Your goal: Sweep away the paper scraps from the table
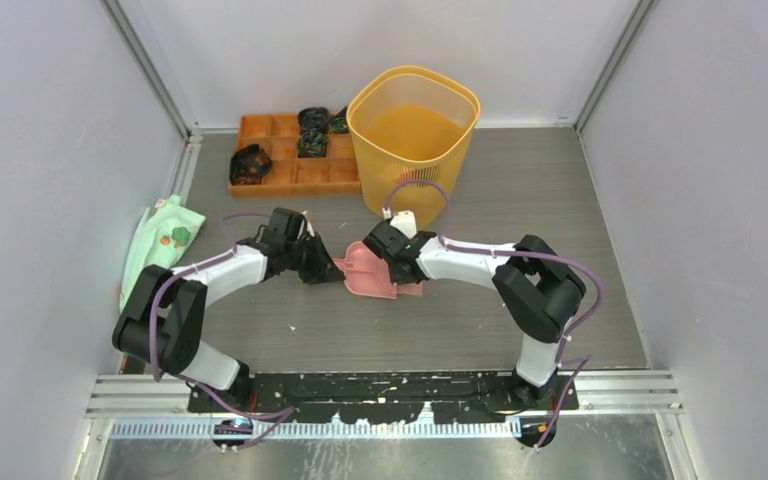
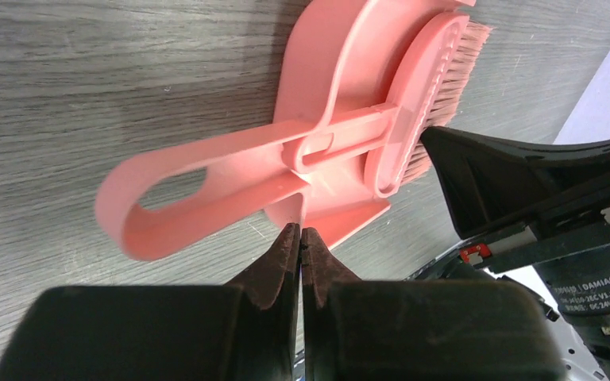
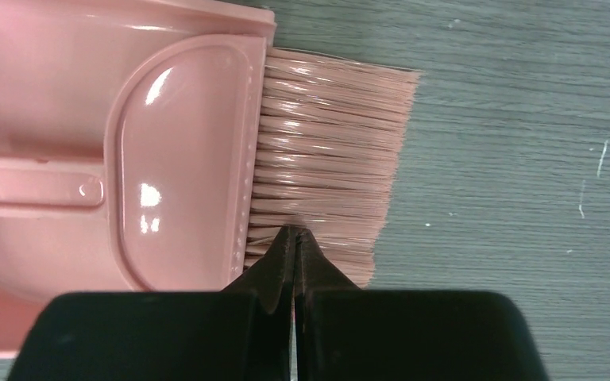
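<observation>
Paper scraps unseen on table [image 1: 560, 200]; left gripper [image 2: 299, 232], right gripper [image 3: 294, 232] closed empty against dustpan [image 2: 333, 63], brush [image 3: 326, 159]; risk: ungrasped tools skid away.

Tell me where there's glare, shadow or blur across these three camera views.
Right wrist view: white glare spots on the glossy pink brush back, shiny streaks along its bristles. Left wrist view: no hard glare on the pink dustpan. Top view: even light, only soft shadows under the arms on the table.

The yellow basket [image 1: 415, 140] and orange tray [image 1: 310, 176] block the far side; bare table [image 1: 550, 195] lies open rightward.
</observation>
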Controlling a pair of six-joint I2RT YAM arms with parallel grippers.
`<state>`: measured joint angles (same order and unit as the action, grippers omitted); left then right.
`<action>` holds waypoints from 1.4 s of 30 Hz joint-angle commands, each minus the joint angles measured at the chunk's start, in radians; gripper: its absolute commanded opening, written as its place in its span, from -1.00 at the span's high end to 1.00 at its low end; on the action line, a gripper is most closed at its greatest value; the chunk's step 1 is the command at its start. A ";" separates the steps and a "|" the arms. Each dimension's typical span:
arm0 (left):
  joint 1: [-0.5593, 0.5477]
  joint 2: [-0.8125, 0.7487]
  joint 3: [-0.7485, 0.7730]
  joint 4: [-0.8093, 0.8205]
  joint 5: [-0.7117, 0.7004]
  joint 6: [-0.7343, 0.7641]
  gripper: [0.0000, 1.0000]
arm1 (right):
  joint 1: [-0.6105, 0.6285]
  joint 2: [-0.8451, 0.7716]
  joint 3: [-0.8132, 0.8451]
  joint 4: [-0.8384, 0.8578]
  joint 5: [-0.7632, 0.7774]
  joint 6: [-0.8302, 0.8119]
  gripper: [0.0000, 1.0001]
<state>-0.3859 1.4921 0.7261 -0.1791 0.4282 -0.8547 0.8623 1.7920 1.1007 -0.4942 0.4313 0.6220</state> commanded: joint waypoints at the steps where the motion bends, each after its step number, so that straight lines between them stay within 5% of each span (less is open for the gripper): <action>1: -0.002 -0.025 0.018 0.040 -0.008 -0.002 0.91 | 0.019 0.006 0.053 0.002 -0.004 -0.005 0.99; 21: -0.080 0.070 0.029 0.134 -0.009 -0.050 0.94 | 0.073 0.114 0.179 0.002 -0.041 -0.006 0.99; 42: -0.145 0.101 0.076 0.146 -0.033 -0.075 0.95 | 0.133 0.095 0.204 0.201 -0.269 -0.030 0.99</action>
<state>-0.4931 1.5715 0.7708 -0.1081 0.3885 -0.9146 0.9329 1.8912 1.2758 -0.4309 0.3477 0.5755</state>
